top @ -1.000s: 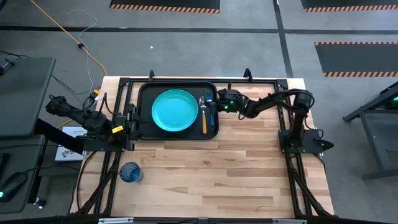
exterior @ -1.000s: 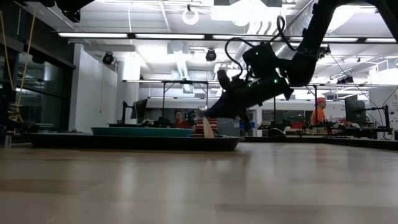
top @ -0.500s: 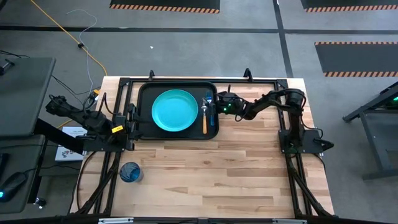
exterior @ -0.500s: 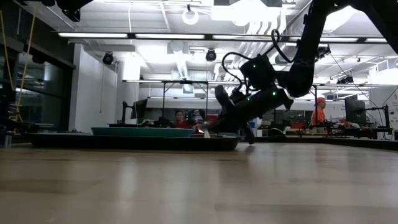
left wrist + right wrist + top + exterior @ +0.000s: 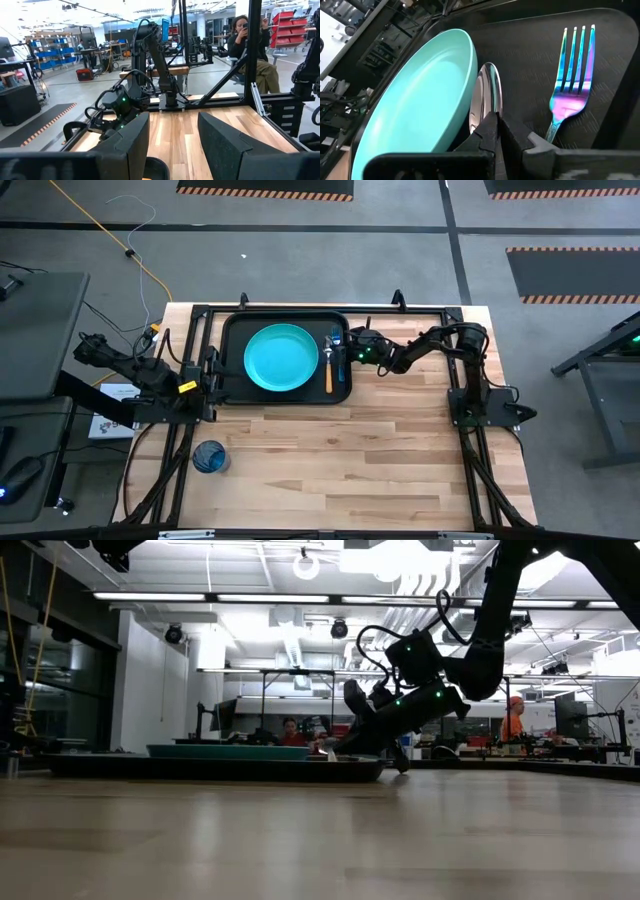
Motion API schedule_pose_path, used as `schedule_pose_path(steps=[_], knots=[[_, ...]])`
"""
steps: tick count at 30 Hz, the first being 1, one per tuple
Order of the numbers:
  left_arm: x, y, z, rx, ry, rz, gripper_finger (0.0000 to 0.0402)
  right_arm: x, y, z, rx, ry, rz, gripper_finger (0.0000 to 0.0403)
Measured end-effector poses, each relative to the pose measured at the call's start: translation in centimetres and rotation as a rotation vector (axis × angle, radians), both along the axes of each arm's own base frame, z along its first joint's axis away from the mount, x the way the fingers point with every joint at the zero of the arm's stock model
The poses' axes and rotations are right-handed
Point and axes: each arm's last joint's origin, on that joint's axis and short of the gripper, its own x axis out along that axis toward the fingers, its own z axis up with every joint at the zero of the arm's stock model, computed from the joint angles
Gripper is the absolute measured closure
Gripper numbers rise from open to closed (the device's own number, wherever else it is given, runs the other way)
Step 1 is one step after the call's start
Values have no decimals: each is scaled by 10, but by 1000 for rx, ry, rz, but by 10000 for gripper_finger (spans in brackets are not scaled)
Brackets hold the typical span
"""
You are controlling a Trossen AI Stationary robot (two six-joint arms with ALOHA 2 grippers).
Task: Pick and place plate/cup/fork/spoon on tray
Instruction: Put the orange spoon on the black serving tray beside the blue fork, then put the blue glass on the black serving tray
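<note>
1. My right gripper (image 5: 352, 347) is low over the right edge of the black tray (image 5: 232, 327), reaching in from the table's right side. In the low view the right gripper (image 5: 340, 740) is angled down to the tray rim (image 5: 200, 769).
2. In my right wrist view the two dark fingers (image 5: 492, 132) are pressed together with no visible gap. They lie over the spoon's neck, so I cannot tell whether they clamp it or merely cover it.
3. The spoon (image 5: 328, 365) lies inside the tray, just right of the plate, its orange handle pointing toward the near rim. Its silver bowl (image 5: 486, 97) sits right against the plate's edge.
4. The turquoise plate (image 5: 281, 358) rests flat in the middle of the tray; the wrist view shows its raised rim (image 5: 420, 95).
5. The fork (image 5: 338, 352) lies in the tray beside the spoon, on the side toward my right gripper. Up close the fork (image 5: 572, 80) shows an iridescent blue-violet sheen, four tines pointing to the far rim.
6. The blue cup (image 5: 210, 457) stands on the bare wood table (image 5: 380, 460), near the front left corner, well apart from the tray.
7. My left gripper (image 5: 172, 145) waits at the table's left edge, beside the tray, its fingers (image 5: 220, 137) spread apart and holding nothing.
8. A seated person (image 5: 247, 45) shows beyond the table in the left wrist view.
</note>
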Motion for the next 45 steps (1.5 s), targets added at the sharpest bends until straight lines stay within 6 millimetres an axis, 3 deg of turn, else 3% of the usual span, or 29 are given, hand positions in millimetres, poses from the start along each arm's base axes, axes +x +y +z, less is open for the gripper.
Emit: schedule_pose_path(steps=[25, 37, 45], knots=[[0, 0, 0, 0, 2, 0, 245, 0, 1, 0, 4, 0, 10, 400], [0, 0, 0, 0, 2, 0, 245, 0, 1, -1, -25, 18, 16, 310], [0, 0, 0, 0, 2, 0, 245, 0, 1, 0, -85, 25, 41, 295]])
